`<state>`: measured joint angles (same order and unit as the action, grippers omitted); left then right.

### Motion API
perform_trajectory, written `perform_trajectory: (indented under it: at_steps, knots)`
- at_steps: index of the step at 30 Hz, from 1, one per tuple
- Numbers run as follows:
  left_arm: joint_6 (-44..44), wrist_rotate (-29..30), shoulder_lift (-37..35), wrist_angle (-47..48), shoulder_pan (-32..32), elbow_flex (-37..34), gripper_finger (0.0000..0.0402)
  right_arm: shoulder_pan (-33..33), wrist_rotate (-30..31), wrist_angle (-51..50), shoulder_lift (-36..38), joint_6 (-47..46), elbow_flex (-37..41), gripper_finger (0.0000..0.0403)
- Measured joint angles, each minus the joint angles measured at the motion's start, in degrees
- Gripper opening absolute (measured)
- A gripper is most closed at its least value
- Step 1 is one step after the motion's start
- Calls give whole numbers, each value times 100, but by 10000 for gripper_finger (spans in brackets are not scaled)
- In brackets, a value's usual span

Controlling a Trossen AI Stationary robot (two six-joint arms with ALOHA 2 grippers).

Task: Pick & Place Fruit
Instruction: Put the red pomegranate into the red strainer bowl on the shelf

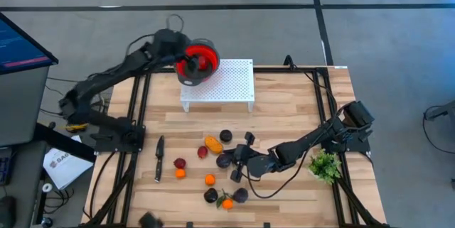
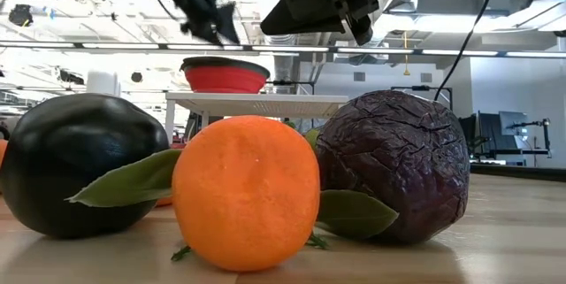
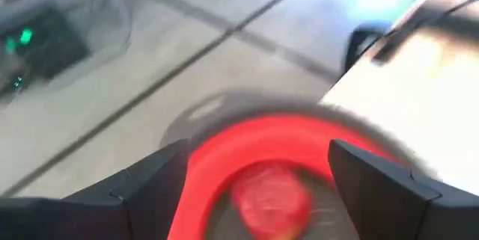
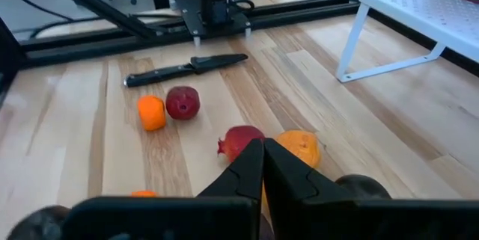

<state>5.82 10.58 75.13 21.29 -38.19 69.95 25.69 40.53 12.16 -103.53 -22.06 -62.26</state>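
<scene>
Round red bowl with grey rim (image 1: 197, 62) on the white perforated stand's (image 1: 226, 80) left rear corner holds one red fruit (image 3: 269, 193); left hand (image 1: 186, 60) wide above it. Right hand (image 1: 240, 158) closed, empty, mid-surface above scattered fruit; black knife (image 1: 158, 158) toward the wooden surface's (image 1: 284, 118) left edge.

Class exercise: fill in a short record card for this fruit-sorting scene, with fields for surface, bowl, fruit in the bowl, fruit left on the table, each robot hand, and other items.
surface: wooden table
bowl: red bowl on the white perforated stand
fruit in bowl: one red fruit
fruit on table: purple, red and orange pieces, including the oblong orange-yellow piece
left hand: left hand open, above the bowl
right hand: right hand shut, holding nothing, well above the table over the fruit
other items: knife, green leafy sprig
</scene>
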Motion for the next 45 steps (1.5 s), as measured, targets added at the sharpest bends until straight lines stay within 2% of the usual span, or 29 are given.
perform_trajectory:
  at_steps: [5, 7, 10, 13, 17, 20, 22, 24, 29, 33, 37, 42, 45]
  knots:
    - [-29, -987, -1181, 287, 889, -97, 309, -41, -2, 73, 0, 9, 0, 6]
    - [-16, -1397, -1607, 479, 1516, -223, 302, -71, -1, 76, 0, 10, 0, 6]
    - [-13, -1465, -2167, 768, 2740, -516, 293, -125, -2, 75, 0, 9, 0, 6]
    - [-156, -971, -2590, 935, 4078, -950, 286, -155, 0, 72, 0, 9, 0, 6]
    - [-591, 104, -2779, 1161, 5815, -1712, 281, -149, -2, 72, 0, 11, 0, 6]
    - [-1036, 679, -2670, 1423, 6781, -2294, 281, -145, -2, 75, 0, 11, 0, 6]
    - [-1583, 925, -2525, 1629, 7174, -2619, 281, -149, -2, 74, 0, 9, 0, 6]
    - [-2223, 1021, -2370, 1872, 7381, -2865, 281, -151, -2, 75, 0, 9, 0, 6]
    - [-3567, 1030, -2062, 2053, 7409, -3344, 283, -149, -2, 75, 0, 9, 0, 6]
    - [-3852, 598, -1713, 1983, 7411, -3655, 294, -180, -2, 79, 0, -1, 0, 6]
    - [-3883, 192, -1302, 1399, 7411, -3951, 308, -185, -1, 85, 0, -2, 0, 6]
    - [-3881, 339, -750, 720, 7409, -4180, 315, -184, -2, 96, 0, -2, 0, 6]
    - [-3879, 527, -457, 598, 7409, -4207, 306, -184, -2, 99, 0, -2, 0, 6]
